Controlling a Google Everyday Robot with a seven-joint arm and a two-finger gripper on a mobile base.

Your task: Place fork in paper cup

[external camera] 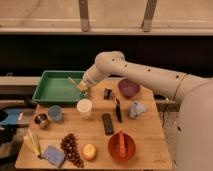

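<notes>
While the claw (82,86) grips the fork (75,82) just above the paper cup (84,107), lowering it in remains

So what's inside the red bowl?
An orange utensil lies in the red bowl, its handle sticking up past the rim. The bowl's bottom under it is hidden. The gripper is far off, above the paper cup.
</notes>
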